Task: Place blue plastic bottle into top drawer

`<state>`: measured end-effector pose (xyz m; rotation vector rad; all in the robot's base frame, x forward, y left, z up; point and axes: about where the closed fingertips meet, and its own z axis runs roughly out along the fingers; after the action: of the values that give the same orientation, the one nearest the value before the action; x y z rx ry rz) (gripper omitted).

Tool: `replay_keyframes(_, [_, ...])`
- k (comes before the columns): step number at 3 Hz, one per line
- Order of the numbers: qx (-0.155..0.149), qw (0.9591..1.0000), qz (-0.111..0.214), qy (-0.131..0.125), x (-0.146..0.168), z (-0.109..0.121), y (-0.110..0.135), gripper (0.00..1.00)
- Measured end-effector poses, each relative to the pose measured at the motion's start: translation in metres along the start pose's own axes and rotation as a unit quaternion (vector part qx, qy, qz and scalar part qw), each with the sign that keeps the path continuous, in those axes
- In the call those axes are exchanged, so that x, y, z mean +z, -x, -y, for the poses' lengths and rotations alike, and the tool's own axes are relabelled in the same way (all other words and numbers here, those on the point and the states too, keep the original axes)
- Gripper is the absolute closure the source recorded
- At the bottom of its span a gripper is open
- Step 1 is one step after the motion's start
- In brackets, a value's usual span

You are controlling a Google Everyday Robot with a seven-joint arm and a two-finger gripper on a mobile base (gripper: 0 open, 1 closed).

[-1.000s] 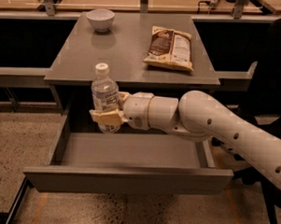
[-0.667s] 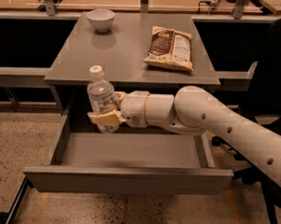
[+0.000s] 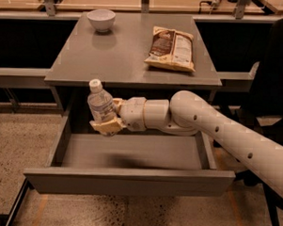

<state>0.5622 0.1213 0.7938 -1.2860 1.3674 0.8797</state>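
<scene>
The blue plastic bottle (image 3: 100, 103), clear with a white cap and pale label, is held upright in my gripper (image 3: 107, 118). The gripper is shut on the bottle's lower body. It hangs over the left part of the open top drawer (image 3: 129, 180), just in front of the desk's front edge. The drawer is pulled out wide, with a plain grey inside and a flat grey front panel. The bottle's base is a little above the drawer floor. My white arm (image 3: 216, 132) reaches in from the right.
A grey desk (image 3: 130, 48) stands above the drawer. A white bowl (image 3: 101, 20) sits at its back left. A snack bag (image 3: 171, 49) lies at its right. A dark chair (image 3: 274, 92) stands at the right. Speckled floor lies around.
The gripper with the bottle has moved left and slightly down over the open drawer. The bottle has tilted a little to the left.
</scene>
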Motion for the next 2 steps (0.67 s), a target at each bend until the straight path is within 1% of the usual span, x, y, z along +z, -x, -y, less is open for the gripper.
replay_keyframes(1, [-0.016, 0.9998, 0.010, -0.010, 0.0017, 0.0040, -0.0215, 1.00])
replay_keyframes(2, [-0.019, 0.9998, 0.006, -0.006, 0.0033, 0.0032, -0.0238, 1.00])
